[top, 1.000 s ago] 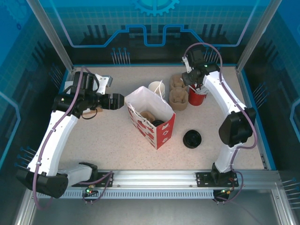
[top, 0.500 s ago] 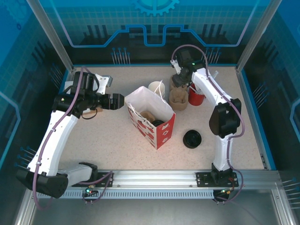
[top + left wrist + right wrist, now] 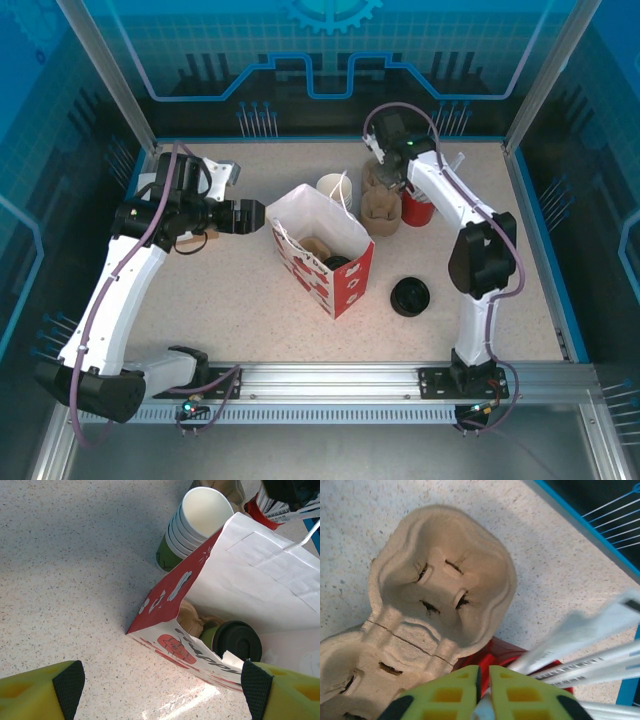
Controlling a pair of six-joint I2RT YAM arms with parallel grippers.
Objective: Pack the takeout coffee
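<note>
Takeout coffee (image 3: 236, 640) sits inside paper bag (image 3: 260, 570), cup stack (image 3: 200, 520) alongside.

Right gripper (image 3: 483, 671) fingers sitting closed, hovering above pulp cup carrier (image 3: 440, 595); red cup (image 3: 492, 655) holding white sticks (image 3: 580, 630), standing just beside carrier on speckled table (image 3: 350, 555).

Two six-joint arms, the left arm (image 3: 120, 285) and the right arm (image 3: 450, 200), have white link shells and black joint housings, each trailed by a purple cable (image 3: 82, 335). The left gripper (image 3: 162, 686) carries yellow-green fingers capped with black pads (image 3: 68, 681). The right gripper (image 3: 483, 690) shows yellow-green fingers with square moulded recesses.
</note>
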